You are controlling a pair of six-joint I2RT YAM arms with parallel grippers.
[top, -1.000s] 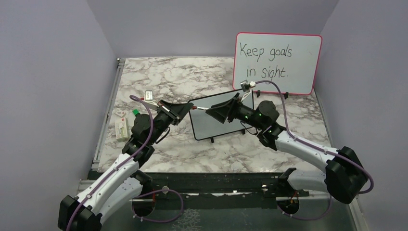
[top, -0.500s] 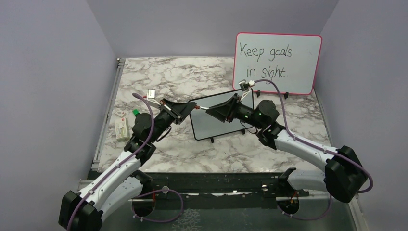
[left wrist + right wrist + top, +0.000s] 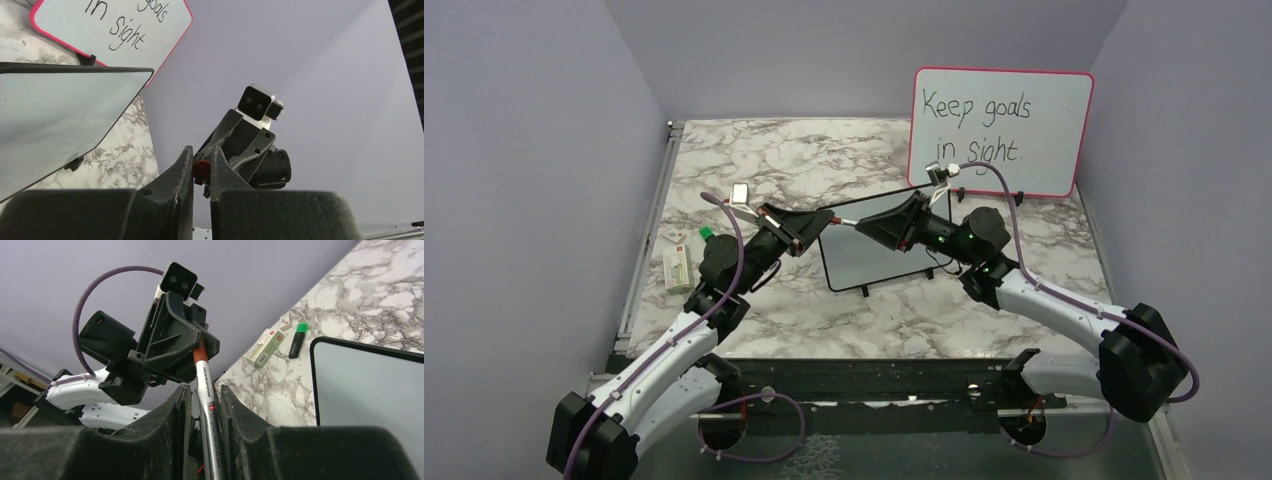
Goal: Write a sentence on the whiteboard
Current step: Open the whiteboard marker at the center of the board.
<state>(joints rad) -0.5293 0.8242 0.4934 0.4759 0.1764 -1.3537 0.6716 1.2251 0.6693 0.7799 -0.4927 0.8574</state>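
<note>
From above, the whiteboard sits mid-counter, with the left gripper and right gripper meeting over its far-left corner. Left wrist: jaws narrow, pinching a red cap. Right wrist: jaws narrow around the marker.

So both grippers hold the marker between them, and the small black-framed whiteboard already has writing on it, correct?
Not quite. Only the left gripper grips the marker, the right gripper is still closing around it, and the black-framed whiteboard shows no writing on its visible face, as the top external view shows.
</note>
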